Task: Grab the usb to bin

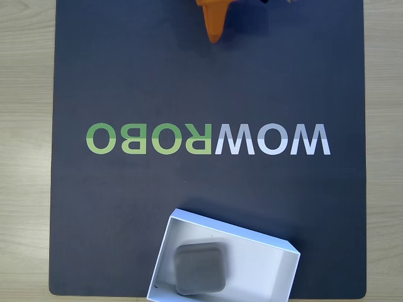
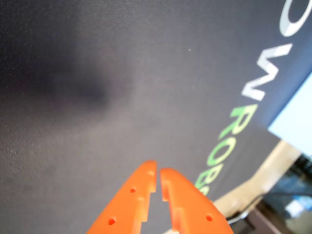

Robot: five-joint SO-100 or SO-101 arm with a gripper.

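Observation:
The usb (image 1: 200,268), a small flat grey block with rounded corners, lies inside the bin (image 1: 271,264), a shallow white open box at the near edge of the dark mat in the fixed view. It rests in the bin's left half. My orange gripper (image 1: 215,34) pokes in at the top edge of that view, far from the bin, across the printed lettering. In the wrist view the gripper (image 2: 158,174) is shut, its two orange fingers (image 2: 134,195) tip to tip with nothing between them, above bare mat.
A dark mat (image 1: 126,75) with the upside-down "WOWROBO" lettering (image 1: 208,139) covers a light wooden table (image 1: 25,157). In the wrist view a pale patch (image 2: 295,119) sits at the right edge beyond the lettering, with the table's wood (image 2: 263,180) below it.

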